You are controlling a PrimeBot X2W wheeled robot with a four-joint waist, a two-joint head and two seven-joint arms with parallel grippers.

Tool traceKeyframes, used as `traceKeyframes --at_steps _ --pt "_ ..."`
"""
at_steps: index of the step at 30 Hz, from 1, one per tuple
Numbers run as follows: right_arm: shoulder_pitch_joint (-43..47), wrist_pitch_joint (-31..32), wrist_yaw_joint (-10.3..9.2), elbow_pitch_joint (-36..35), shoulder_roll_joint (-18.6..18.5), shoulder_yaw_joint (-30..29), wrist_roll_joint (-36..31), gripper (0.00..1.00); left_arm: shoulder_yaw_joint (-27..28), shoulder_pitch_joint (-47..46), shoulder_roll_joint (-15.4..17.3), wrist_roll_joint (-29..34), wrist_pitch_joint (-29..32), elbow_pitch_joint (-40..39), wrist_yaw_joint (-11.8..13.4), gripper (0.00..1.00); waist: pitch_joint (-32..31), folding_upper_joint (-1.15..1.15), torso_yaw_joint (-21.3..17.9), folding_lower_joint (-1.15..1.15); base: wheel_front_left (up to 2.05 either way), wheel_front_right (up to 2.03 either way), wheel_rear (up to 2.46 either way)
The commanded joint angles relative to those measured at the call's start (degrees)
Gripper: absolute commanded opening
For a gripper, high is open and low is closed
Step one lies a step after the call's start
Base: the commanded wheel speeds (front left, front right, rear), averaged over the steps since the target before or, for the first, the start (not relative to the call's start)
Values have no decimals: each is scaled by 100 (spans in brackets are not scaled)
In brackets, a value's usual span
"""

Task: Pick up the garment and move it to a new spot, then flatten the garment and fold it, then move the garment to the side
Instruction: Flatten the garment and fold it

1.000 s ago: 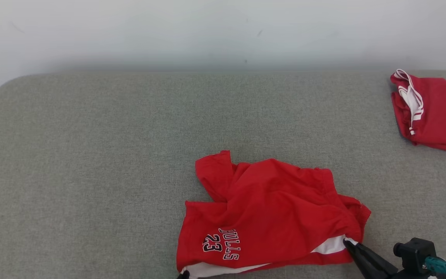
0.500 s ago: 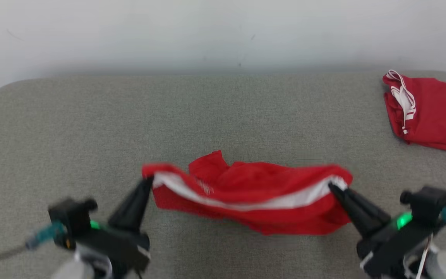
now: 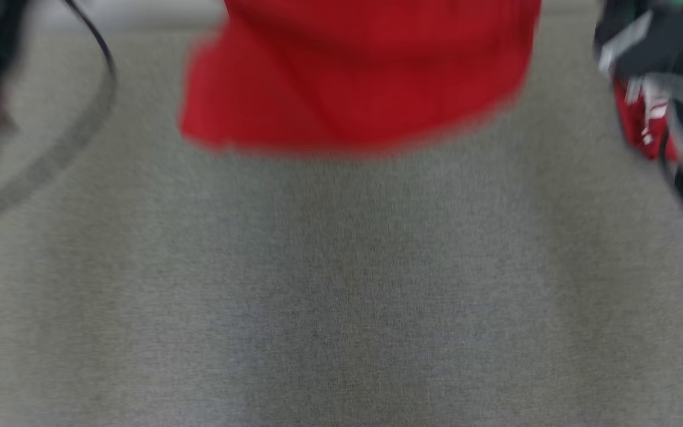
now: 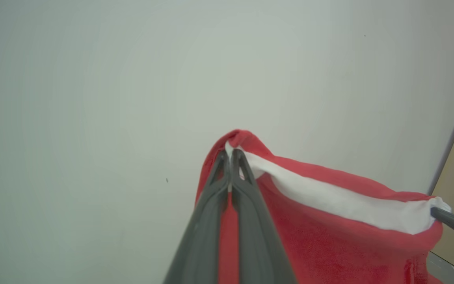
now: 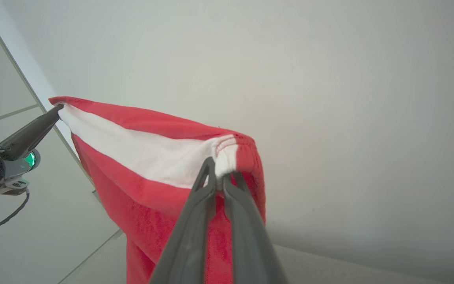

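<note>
The red cloth garment (image 3: 353,77) hangs in the air between the two claws. It is stretched left to right, so its long axis runs across the scene along the white band (image 4: 341,201) at its top edge. The left claw (image 4: 230,156) has its fingers pressed together on the left end of that band, pinching a small fold of cloth. The right claw (image 5: 216,173) pinches the right end, where the band gathers. Each arm has its own corner, neither nearer than the other.

From both grips the cloth falls toward the grey fabric-covered desk (image 3: 341,296). In the blurred head view the lower hem appears to hang clear of it. A second red-and-white garment (image 3: 638,127) lies at the far right, partly behind the right arm. Setting the garment down likely calls for both claws lowering together with the band taut, hem landing first.
</note>
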Motion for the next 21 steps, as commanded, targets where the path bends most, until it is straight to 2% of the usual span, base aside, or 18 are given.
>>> traceKeyframes --at_steps 1,6,13,17,21 --pt "-478 14 -16 229 167 -29 51 0 64 -393 -34 14 -21 279 -8 0 1034 -1 -239 -1 0 0 0" --pt "-2199 156 -15 1146 581 -56 64 0 103 -1867 -146 102 -196 1128 -11 0 1618 -1 -300 -1 0 0 0" --pt "-3655 180 -16 1897 722 342 -144 0 -206 -2887 -159 -49 -529 1781 -13 0 2055 -1 -317 -1 0 0 0" --pt "-3840 77 -15 1908 593 692 -42 0 -475 -2876 -177 -325 -807 1841 -14 0 2139 -1 -283 -1 0 0 0" --pt "-3377 -99 -15 1551 293 1071 254 0 -860 -2429 5 -647 -1078 1568 -14 0 2051 -1 -296 -1 0 0 0"
